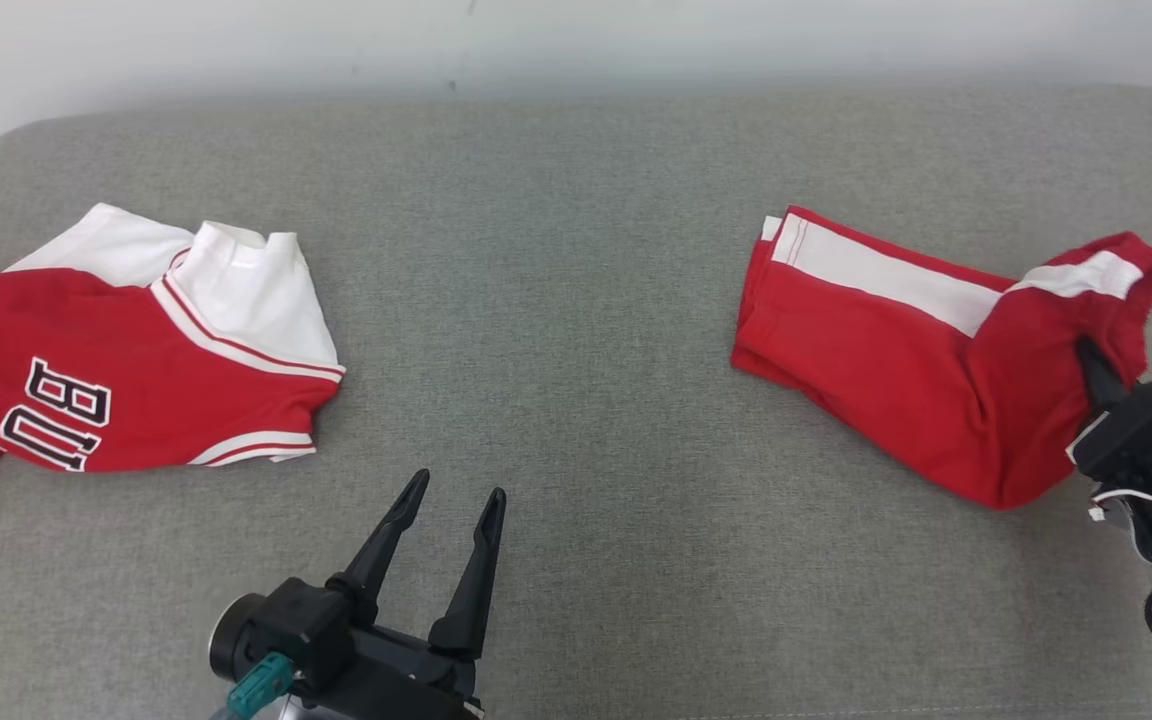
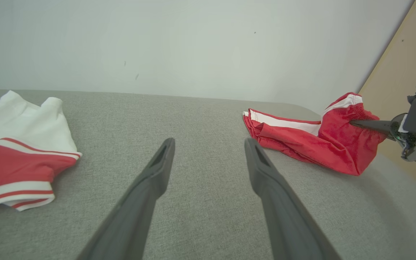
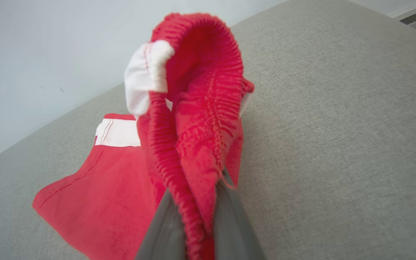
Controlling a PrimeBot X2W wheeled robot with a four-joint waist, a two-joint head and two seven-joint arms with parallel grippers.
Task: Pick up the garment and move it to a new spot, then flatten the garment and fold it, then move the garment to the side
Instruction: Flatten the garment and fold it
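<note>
The garment is a pair of red shorts (image 1: 886, 350) with a white side stripe, lying on the right of the grey cushion. Its waistband end is lifted off the surface. My right gripper (image 1: 1088, 358) is shut on that waistband, and the ribbed red elastic (image 3: 193, 119) bunches up between its two fingers (image 3: 229, 216). In the left wrist view the shorts (image 2: 302, 141) trail leftward from the right gripper (image 2: 354, 123). My left gripper (image 1: 458, 492) hovers open over bare cushion near the front middle, its fingers (image 2: 157, 169) spread wide with nothing between them.
A red and white jersey (image 1: 126, 360) with black lettering lies folded at the cushion's left; it also shows in the left wrist view (image 2: 16, 151). Bare grey cushion (image 1: 546, 300) runs between the two pieces. A pale wall (image 1: 576, 40) stands behind, and a tan panel (image 2: 403, 65) stands at the right.
</note>
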